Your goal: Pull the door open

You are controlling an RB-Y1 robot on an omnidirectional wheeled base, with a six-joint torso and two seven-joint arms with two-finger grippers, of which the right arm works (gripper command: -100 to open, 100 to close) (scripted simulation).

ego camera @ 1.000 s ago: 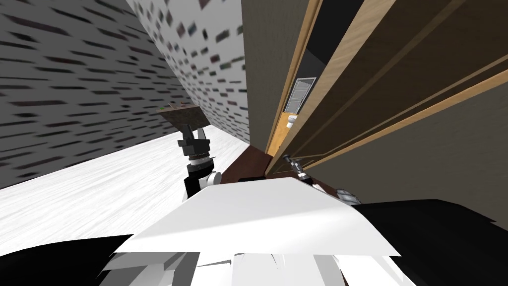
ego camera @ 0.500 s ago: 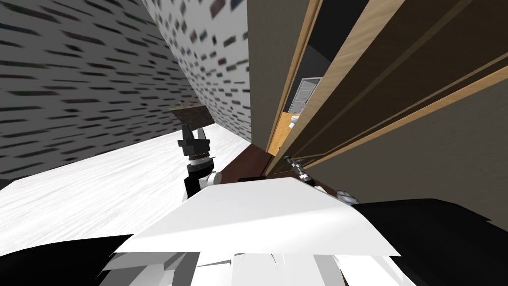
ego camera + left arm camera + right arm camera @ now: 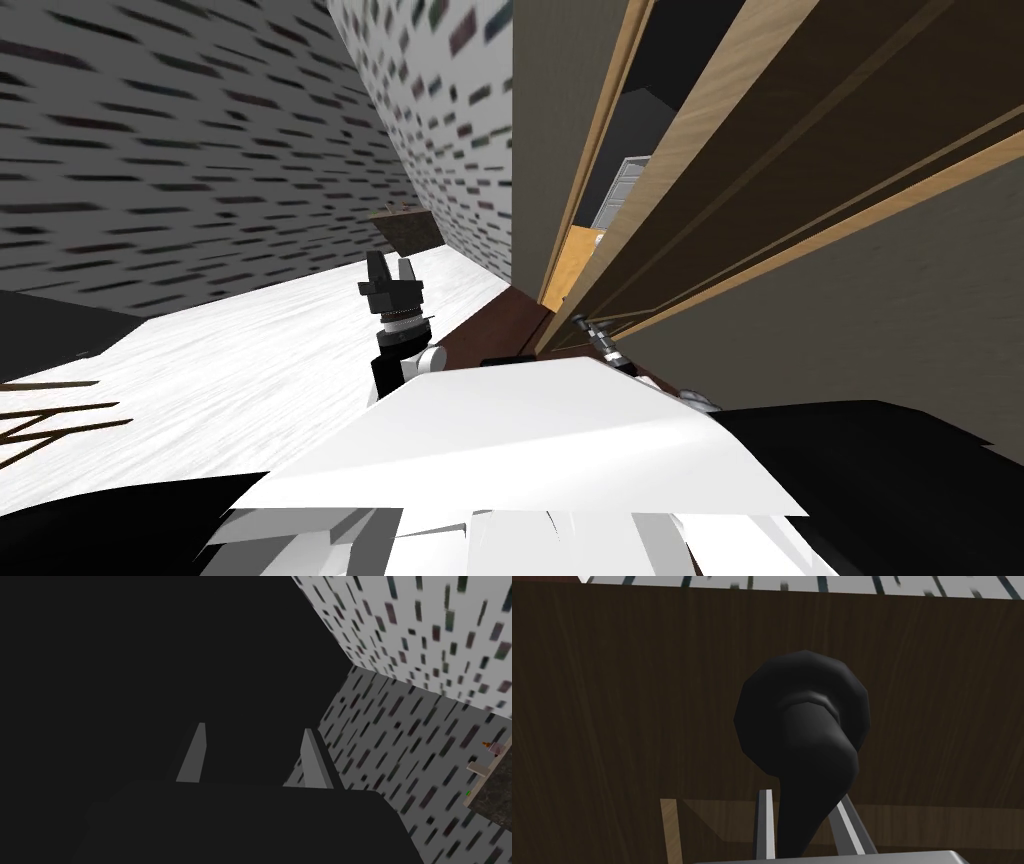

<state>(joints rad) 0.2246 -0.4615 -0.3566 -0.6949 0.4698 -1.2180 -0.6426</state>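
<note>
My head camera has swung since a second ago. The speckled wall and the small bench against it now sit closer to the door in the picture, and a dark patch has come into sight on the far side of the white floor from the door. Both arms keep their places above my chest.

The door is dark brown with light wood trim and stands a slit open from its light wood frame. Through the slit show a white panelled door and a strip of orange floor. The small bench carries a few tiny things, too small to name. Nothing lies between my arms and the door.

The right tool is at the door's face, its fingers pinching the stem of the black lever handle from both sides. The handle's round base sits flat on the door just beyond the fingertips. The left tool hangs over the floor, well away from the door, with its fingers spread and holding nothing.
</note>
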